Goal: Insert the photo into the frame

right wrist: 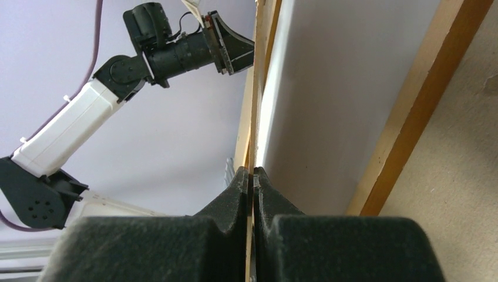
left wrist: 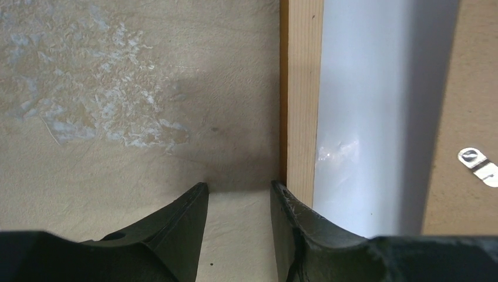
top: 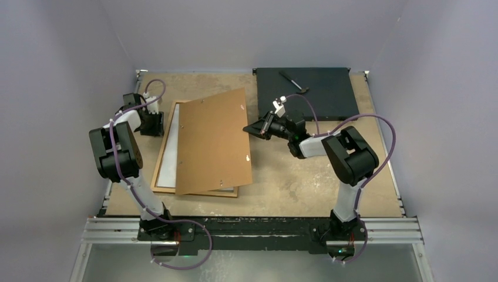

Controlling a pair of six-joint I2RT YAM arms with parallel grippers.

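The orange-brown frame [top: 157, 176] lies flat on the table at left of centre. In it lies the photo [top: 169, 151], white back up, also seen beside the frame's wooden side [left wrist: 300, 100] as a white sheet [left wrist: 376, 106]. A brown hardboard backing sheet [top: 212, 141] covers most of it, tilted up on its right side. My right gripper [top: 253, 130] is shut on that sheet's right edge [right wrist: 258, 88], pinching it [right wrist: 253, 171]. My left gripper [left wrist: 238, 187] is open at the frame's left outer edge, with only table between its fingers; the right finger [left wrist: 293, 211] stands against the wood.
A flat black box [top: 329, 97] lies at the back right with a small dark tool [top: 293, 82] on it. A metal clip [left wrist: 477, 165] sits on the backing sheet. Grey walls close in the table on three sides.
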